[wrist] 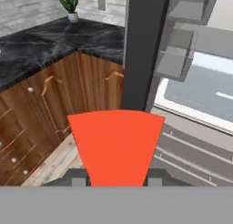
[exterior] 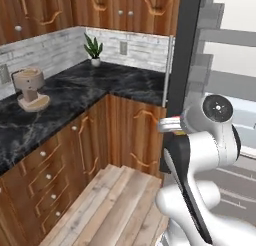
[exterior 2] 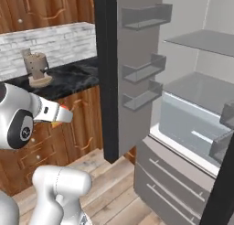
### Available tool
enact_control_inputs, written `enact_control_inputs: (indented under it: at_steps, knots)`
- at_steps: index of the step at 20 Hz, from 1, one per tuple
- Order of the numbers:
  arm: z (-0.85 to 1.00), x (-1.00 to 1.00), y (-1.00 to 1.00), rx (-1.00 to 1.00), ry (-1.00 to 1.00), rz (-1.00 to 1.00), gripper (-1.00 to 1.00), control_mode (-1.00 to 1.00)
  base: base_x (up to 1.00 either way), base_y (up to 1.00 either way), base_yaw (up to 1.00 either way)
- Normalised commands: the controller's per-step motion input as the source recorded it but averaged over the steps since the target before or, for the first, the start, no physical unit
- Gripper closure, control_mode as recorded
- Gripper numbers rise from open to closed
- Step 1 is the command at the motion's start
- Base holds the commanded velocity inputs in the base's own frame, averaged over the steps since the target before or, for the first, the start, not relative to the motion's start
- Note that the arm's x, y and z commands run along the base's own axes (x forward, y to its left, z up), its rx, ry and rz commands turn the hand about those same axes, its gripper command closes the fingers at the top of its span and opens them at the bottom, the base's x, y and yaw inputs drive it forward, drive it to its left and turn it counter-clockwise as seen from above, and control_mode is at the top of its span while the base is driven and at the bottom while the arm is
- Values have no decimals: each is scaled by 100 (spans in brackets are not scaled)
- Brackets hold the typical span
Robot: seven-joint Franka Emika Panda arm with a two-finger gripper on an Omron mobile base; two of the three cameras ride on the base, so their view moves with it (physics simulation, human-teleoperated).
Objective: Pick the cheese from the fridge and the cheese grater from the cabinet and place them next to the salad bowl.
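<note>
The cheese (wrist: 116, 145) shows its red rind side as a wide wedge between my two fingertips in the hand view. My gripper (wrist: 116, 180) is shut on it. In the right base view the gripper (exterior 2: 64, 115) hangs in the air left of the open fridge (exterior 2: 183, 96), and a bit of orange cheese (exterior 2: 57, 124) peeks out below it. The fridge's dark door (exterior 2: 109, 73) stands open, showing grey shelves and a pale drawer (exterior 2: 192, 123). The cheese grater and the salad bowl are out of view. Brown wall cabinet doors (exterior: 125, 10) with pale knobs are shut.
A black marble counter (exterior: 90, 85) runs around the corner over brown lower cupboards (exterior: 65, 155). On it stand a beige appliance (exterior: 31, 90) and a small potted plant (exterior: 93, 50). Wooden floor (exterior: 115, 200) lies below the arm.
</note>
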Motion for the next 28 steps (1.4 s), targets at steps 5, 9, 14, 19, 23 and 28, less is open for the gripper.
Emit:
enact_control_inputs:
  at_steps: [5,9,14,19,23,28]
  knots:
    - [0,0,0,0,0,0,100,100,-91,54,53]
    - [0,0,0,0,0,0,100,100,-43,53,55]
    - [0,0,0,0,0,0,100,100,-2,56,52]
    - [0,0,0,0,0,0,100,100,0,71,46]
    - [0,0,0,0,0,0,100,100,4,71,47]
    - [0,0,0,0,0,0,100,100,39,46,46]
